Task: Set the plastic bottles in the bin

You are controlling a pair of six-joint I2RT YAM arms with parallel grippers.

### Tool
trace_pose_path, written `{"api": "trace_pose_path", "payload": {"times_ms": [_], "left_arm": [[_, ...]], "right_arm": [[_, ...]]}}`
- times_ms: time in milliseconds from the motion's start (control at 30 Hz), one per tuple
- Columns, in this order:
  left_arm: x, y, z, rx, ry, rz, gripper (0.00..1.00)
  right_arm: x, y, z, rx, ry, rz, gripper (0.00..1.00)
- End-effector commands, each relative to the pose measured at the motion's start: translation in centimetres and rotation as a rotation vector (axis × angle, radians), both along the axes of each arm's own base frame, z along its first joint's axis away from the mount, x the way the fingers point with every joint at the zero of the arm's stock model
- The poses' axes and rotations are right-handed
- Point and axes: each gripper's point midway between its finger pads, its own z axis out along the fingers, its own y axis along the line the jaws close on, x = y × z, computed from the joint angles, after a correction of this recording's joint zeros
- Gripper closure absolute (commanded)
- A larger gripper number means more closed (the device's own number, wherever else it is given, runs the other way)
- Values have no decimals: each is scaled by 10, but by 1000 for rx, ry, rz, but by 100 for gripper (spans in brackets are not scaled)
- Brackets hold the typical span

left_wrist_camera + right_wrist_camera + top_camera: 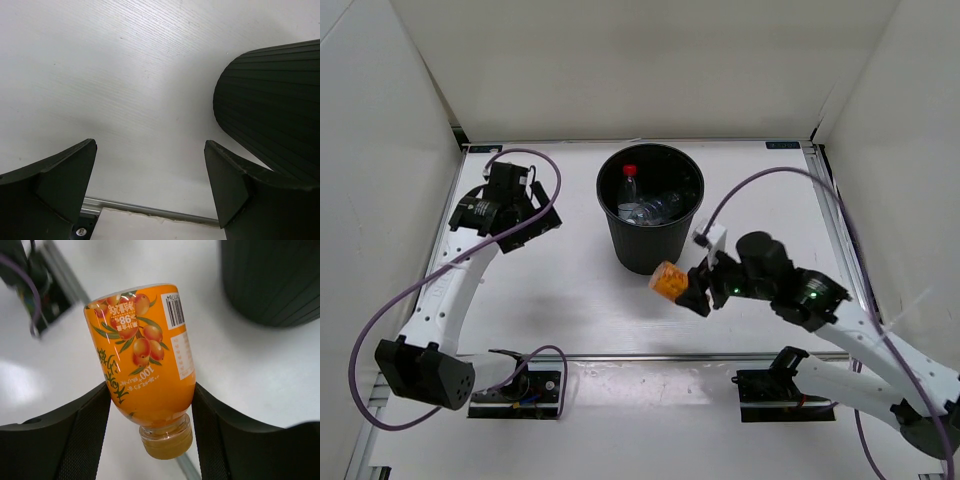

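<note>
surface: white table [560, 300] | on it: 1 black bin [646, 246], upright

Squat bottle [145, 365] btwn jaws of right gripper [150, 400], bin [650, 240] ahead-right w/ other bottles [648, 207] inside; bin also right of left gripper [150, 150] jaws.

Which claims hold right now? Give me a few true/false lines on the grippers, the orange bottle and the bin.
1. The right gripper is shut on the orange bottle. True.
2. The left gripper holds a clear bottle. False: it is open with nothing between its fingers.
3. The bin stands upright with bottles inside, among them a red-capped bottle. True.
4. The orange bottle lies inside the bin. False: it is held outside the bin, well above the table.
</note>
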Motion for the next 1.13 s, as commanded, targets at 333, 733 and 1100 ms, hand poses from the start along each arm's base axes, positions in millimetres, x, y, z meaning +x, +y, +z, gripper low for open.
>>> {"api": "trace_pose_path", "payload": {"times_ms": [333,733,1100], "left_arm": [[-14,19,6,43,-34,80,0],[-41,77,19,253,-105,298,0],[-69,143,48,511,-218,624,0]], "right_arm": [[186,37,186,-52,-405,-396,51],[185,-26,115,-84,89,-669,0],[174,-109,116,11,95,-857,0]]}}
